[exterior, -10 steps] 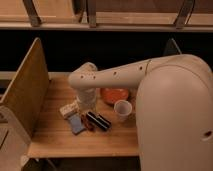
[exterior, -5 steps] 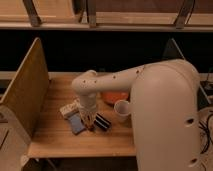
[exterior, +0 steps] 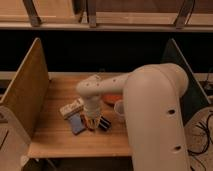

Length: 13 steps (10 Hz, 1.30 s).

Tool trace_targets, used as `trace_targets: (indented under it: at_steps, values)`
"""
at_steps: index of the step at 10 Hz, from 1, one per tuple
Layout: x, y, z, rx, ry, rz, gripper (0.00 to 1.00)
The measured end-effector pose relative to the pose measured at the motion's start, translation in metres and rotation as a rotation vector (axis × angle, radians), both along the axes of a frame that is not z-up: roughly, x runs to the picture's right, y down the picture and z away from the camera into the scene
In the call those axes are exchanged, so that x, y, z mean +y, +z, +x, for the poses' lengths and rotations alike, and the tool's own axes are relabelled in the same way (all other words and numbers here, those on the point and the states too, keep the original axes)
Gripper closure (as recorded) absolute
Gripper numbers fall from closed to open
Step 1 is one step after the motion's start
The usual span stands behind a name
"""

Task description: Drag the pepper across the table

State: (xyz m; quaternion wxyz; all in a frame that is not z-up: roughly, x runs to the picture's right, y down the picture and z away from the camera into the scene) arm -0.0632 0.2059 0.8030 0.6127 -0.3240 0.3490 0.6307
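Pepper [exterior: 88,123], slim, dark red-orange, seemingly beneath jaws, beside blue pad [exterior: 76,124]

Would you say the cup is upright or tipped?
Upright: the cup shows its mouth upward. The gripper hangs beside it, over the table.

The gripper [exterior: 91,119] hangs low over the middle of the table [exterior: 55,142], in a crowded patch. A blue pad [exterior: 76,124] sits just beside it toward the wooden side board [exterior: 25,97], and a black box [exterior: 104,123] just beside it on the other side. The pepper [exterior: 87,125] is squeezed between them. A cream box [exterior: 71,108] stands behind the pad. A cup [exterior: 120,110], a plate [exterior: 111,98] and the robot's body [exterior: 157,120] block the far side. Bare wood runs along the front edge and beside the board.
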Motion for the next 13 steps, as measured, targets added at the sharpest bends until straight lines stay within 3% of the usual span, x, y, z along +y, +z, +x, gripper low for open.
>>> trace_targets:
  at_steps: [8, 10, 13]
  values:
    - [0.006, 0.019, -0.012, -0.026, 0.016, -0.015, 0.34]
    - [0.001, 0.018, -0.014, -0.028, 0.011, 0.001, 0.34]
    - [-0.015, 0.0, -0.032, -0.024, -0.027, 0.037, 0.34]
